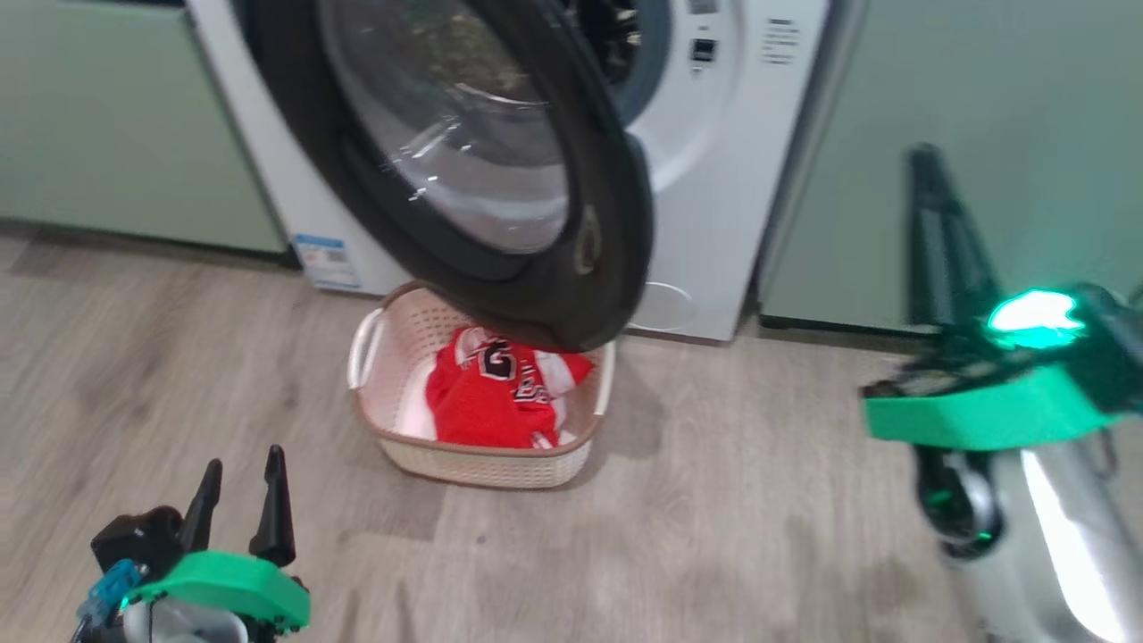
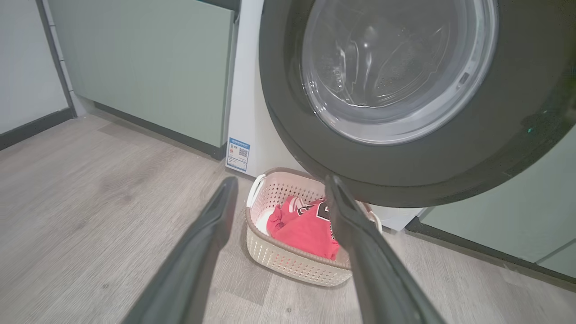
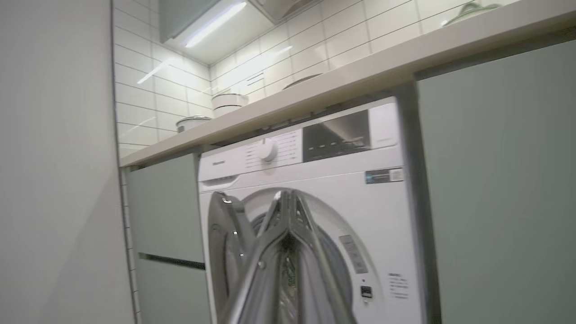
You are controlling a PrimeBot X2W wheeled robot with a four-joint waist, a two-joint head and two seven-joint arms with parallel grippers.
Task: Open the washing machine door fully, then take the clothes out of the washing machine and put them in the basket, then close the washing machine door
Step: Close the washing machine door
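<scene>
The left gripper (image 1: pixel 243 460) hangs spread, empty. The red jerseys (image 1: pixel 482 402) lie in the basket (image 1: pixel 487 452) below the open washing machine door (image 1: pixel 616 250). The right gripper (image 1: pixel 924 161), clenched on nothing, should push the door's outer rim steadily until it latches.

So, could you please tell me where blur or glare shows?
Head view: the right tool is motion-blurred and its green light blown out; left wrist view: sharp, with reflections on the washing machine door; right wrist view: soft, strip light glaring.
</scene>
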